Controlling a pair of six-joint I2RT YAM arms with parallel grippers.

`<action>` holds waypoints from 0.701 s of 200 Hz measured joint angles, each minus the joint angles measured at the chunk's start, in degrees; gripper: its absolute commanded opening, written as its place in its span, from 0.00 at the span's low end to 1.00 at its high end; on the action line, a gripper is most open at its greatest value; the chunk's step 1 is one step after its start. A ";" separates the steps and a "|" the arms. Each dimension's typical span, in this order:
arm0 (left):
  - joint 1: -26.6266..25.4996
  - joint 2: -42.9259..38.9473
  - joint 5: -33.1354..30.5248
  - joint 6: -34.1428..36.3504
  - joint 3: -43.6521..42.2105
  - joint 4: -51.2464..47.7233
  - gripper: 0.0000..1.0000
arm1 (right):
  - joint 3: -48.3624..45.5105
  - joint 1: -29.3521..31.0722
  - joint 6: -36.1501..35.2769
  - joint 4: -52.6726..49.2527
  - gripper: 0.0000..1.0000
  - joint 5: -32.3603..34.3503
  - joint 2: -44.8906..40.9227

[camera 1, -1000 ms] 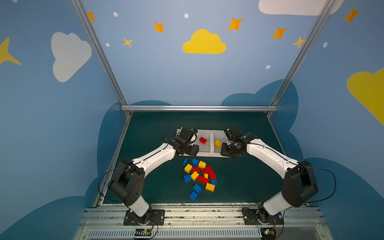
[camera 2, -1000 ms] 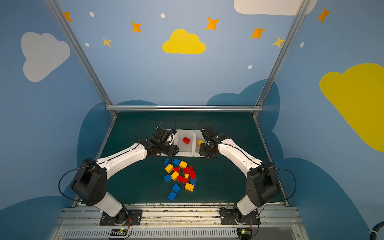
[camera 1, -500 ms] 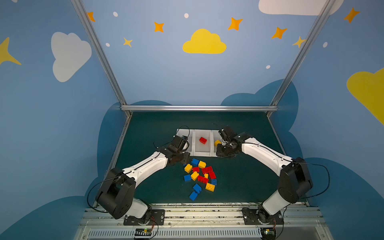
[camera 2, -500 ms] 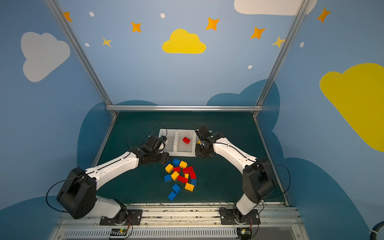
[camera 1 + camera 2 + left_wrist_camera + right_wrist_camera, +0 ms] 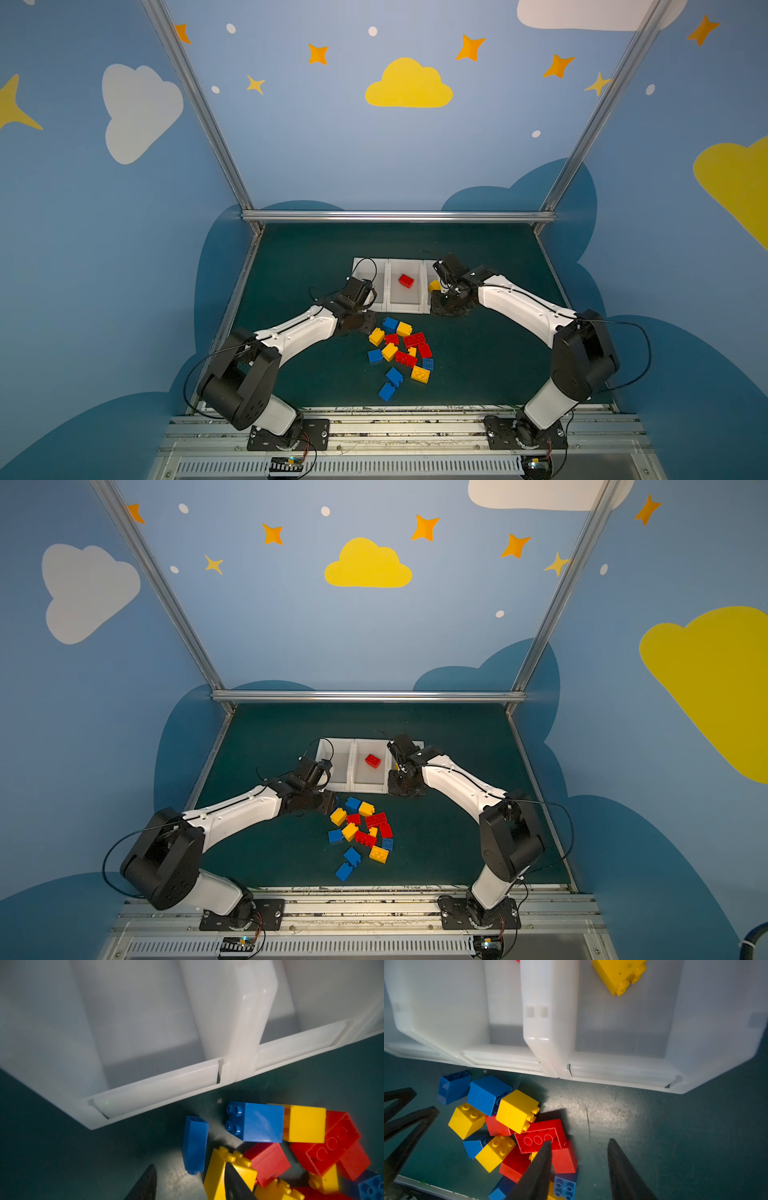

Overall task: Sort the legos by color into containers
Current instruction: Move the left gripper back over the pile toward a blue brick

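Dark green matting [image 5: 478, 374] covers the table inside a blue booth painted with clouds and stars. On it a row of three white plastic bins [image 5: 405, 308] stands just ahead of both sets of jaws. A heap of red, blue and yellow studded plastic bricks [image 5: 401, 353] lies between the two arms.

The left gripper [image 5: 190, 1165] hangs low at the heap's edge with its jaws apart and nothing clamped. A narrow blue plastic brick [image 5: 195, 1145] stands on end just beyond the gap between them. A yellow studded plastic brick [image 5: 218, 1167] is partly hidden behind one finger (touching it or merely behind it, I cannot tell).

The right gripper [image 5: 579, 1140] also has its jaws apart, with only bare matting between them. A long red plastic brick [image 5: 539, 1136] lies just outside one fingertip. Farther ahead of these jaws, a single yellow plastic brick [image 5: 620, 974] rests inside the nearest bin. In both top views a small red plastic brick [image 5: 406, 281] lies in the middle bin.
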 measured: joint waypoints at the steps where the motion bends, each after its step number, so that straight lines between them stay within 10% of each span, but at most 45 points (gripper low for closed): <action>1: 0.00 0.07 0.02 0.02 0.00 0.02 0.51 | 0.00 0.00 0.02 0.00 0.44 0.02 0.00; 140: 0.00 8.15 1.60 0.46 1.18 3.13 0.24 | 0.42 0.00 0.04 -0.46 0.36 0.68 0.00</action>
